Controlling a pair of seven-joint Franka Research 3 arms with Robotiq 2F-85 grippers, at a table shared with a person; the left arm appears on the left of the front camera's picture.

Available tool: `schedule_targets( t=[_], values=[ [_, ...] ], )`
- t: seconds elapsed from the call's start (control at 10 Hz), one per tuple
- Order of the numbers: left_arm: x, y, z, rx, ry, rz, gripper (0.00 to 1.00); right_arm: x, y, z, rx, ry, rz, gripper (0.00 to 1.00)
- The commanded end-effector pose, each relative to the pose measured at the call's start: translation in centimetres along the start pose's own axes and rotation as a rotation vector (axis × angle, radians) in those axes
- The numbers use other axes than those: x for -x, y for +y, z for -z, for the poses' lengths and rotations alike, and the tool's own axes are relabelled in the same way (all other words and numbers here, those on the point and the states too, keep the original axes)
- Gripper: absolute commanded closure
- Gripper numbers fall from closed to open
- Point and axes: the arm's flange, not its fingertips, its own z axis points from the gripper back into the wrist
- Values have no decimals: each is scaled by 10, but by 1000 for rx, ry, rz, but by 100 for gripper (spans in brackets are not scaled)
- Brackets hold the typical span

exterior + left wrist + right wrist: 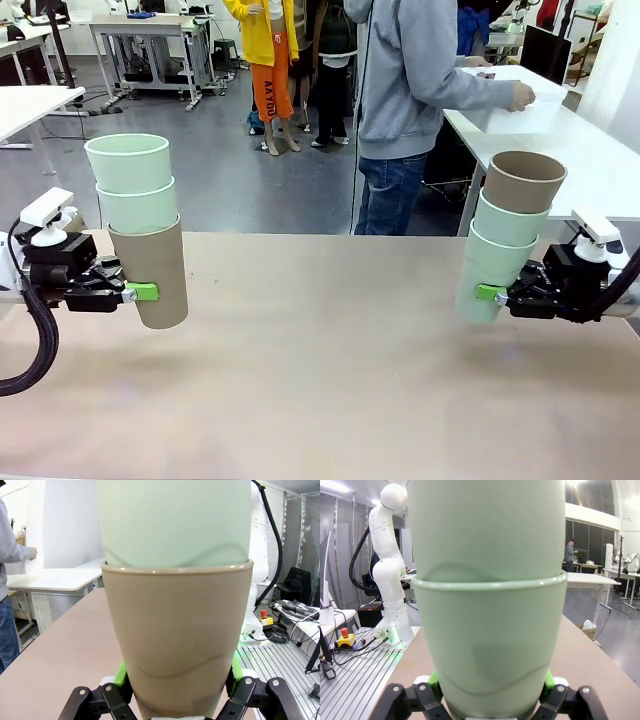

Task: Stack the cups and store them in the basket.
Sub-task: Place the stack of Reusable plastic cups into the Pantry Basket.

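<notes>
My left gripper (pixel 140 292) is shut on a tan-brown cup (pixel 150 275) that carries two mint green cups (pixel 128 165) nested in it, the stack held a little above the table at the left. The left wrist view has the tan cup (pixel 185 645) clamped between green pads (pixel 120 675), with a mint cup (pixel 175 520) inside. At the right, my right gripper (pixel 488 293) is shut on a mint cup (pixel 490 270) holding another mint cup and a tan one (pixel 522 182) on top. In the right wrist view the lower mint cup (pixel 490 640) fills the jaws. The white basket (pixel 520 110) rests on a side table under the person's hand.
A person in a grey hoodie (pixel 410 90) stands beyond the far edge, turned toward the white side table (pixel 600 160) at the back right. The brown tabletop (pixel 320 380) stretches between my two arms. The other arm's white body (pixel 387 570) rises off to one side.
</notes>
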Motion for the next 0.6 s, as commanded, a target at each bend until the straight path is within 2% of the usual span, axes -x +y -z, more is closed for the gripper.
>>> schedule_targets(
  t=[0.0,0.5],
  values=[
    [-6,0,1,-2,-14,-2,15,-4,0,0,2,-3,-15,16],
    [-6,0,1,-2,-14,-2,15,-4,0,0,2,-3,-15,16]
  ],
)
